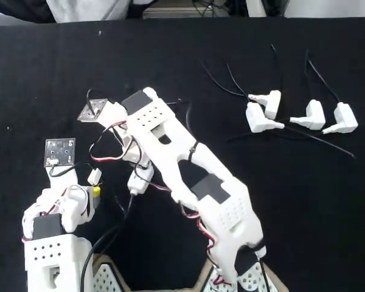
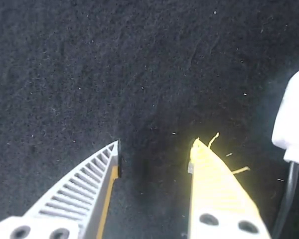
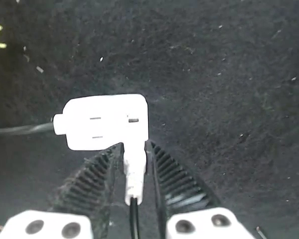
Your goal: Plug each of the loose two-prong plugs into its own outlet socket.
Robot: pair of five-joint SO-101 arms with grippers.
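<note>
The right tool (image 3: pixel 134 148) is pressed together on the narrow white stem of the held plug (image 3: pixel 104 122). A wide white outlet block stands just beyond the fingertips, and a dark cord (image 3: pixel 20 130) leaves its small end. I cannot tell whether the block touches the black desk (image 1: pixel 170 55) or hangs a little over it. The left tool (image 2: pixel 154 144) is spread, with nothing between its fingers and only bare desk under it. In the left wrist view the white outlet block shows at its side, so I judge that the two tools are near each other. Two camera boards show over the left part of the desk: the square board on the left arm, and the tilted board at the far end of the right arm. Four loose plugs (image 1: pixel 313 114) lie together on the right side, well apart from the outlet block. Only the held plug sits at a socket, so the task looks to be at its beginning, and the step in hand is pushing the first plug into the outlet block. The next move calls for pressing the plug until its prongs, which I cannot see, are fully in the holes, and then letting go. A grip on the stem alone may let the plug swing.
</note>
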